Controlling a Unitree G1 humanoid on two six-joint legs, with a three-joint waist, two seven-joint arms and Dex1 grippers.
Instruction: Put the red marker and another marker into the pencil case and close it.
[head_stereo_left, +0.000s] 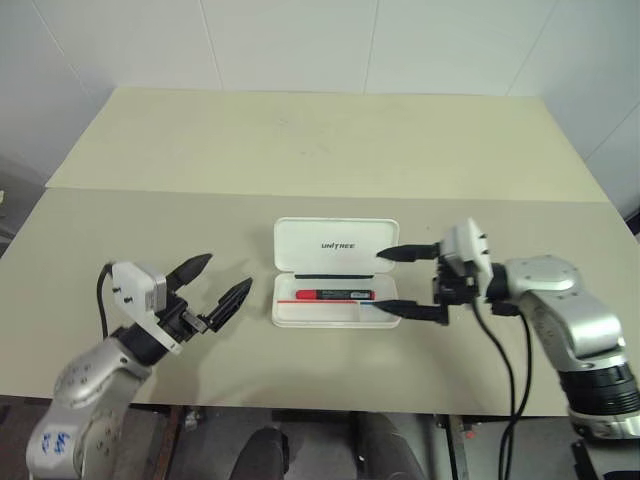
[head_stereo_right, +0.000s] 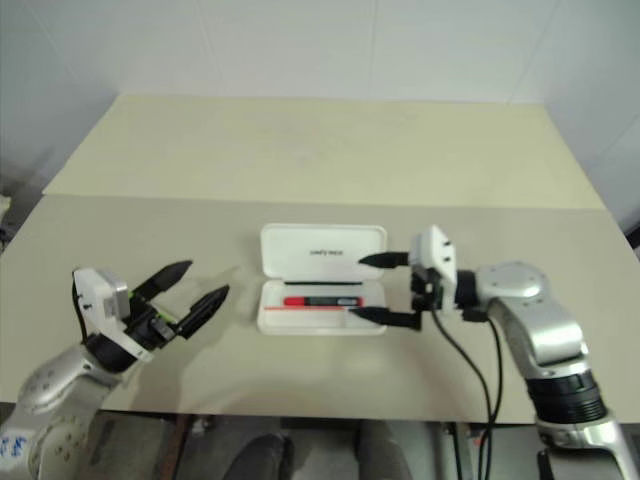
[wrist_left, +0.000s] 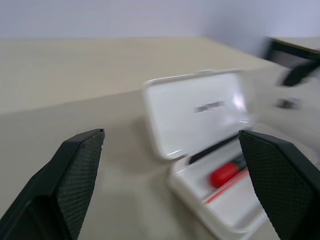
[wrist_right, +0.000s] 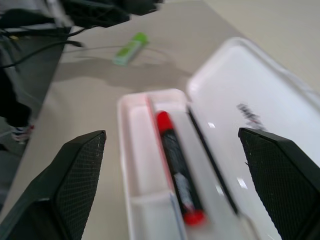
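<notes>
A pale beige surface (head_stereo_left: 300, 150) carries everything, with a straight seam running across it from side to side. The white pencil case (head_stereo_left: 335, 245) lies open near the front middle, its lid tilted up behind the tray. The light green highlighter (wrist_right: 130, 48) lies directly on the surface, apart from the case on its left.

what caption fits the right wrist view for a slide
Open right hand over the open pencil case, red marker inside, green highlighter on the table beyond.
</notes>
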